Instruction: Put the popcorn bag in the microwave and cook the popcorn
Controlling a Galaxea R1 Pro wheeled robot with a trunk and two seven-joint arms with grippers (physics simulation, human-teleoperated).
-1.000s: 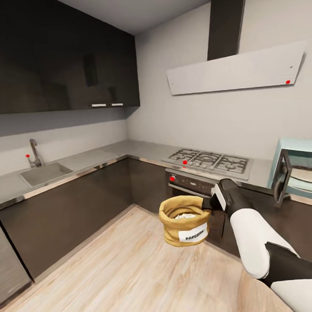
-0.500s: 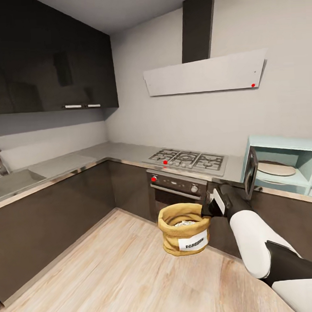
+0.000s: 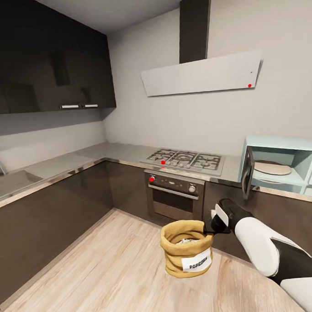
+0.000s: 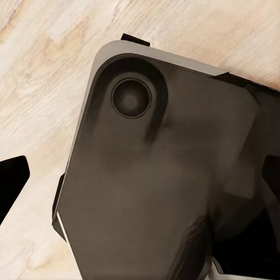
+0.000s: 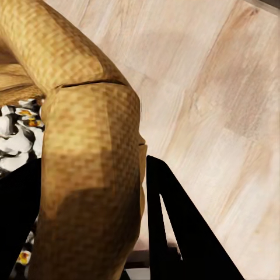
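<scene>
the right gripper is clamped on the rolled rim of the bag. the bag hangs in the air over the wood floor, in front of the dark cabinets. it sits upright, and its white label faces the camera. small whitish bits of popcorn lie inside it.

in the right wrist view the rim of the bag sits between the two black fingers, one inside the bag and one outside. the popcorn shows just past the rim.

the microwave stands on the counter at the right, up and to the right of the bag. its door is swung open, and a round pale plate lies inside.

a hob is set in the counter left of the microwave, with an oven under it. a grey hood hangs on the wall above.

in the left wrist view a dark part of the robot is over the wood floor. i cannot tell if the left gripper is open or closed.
</scene>
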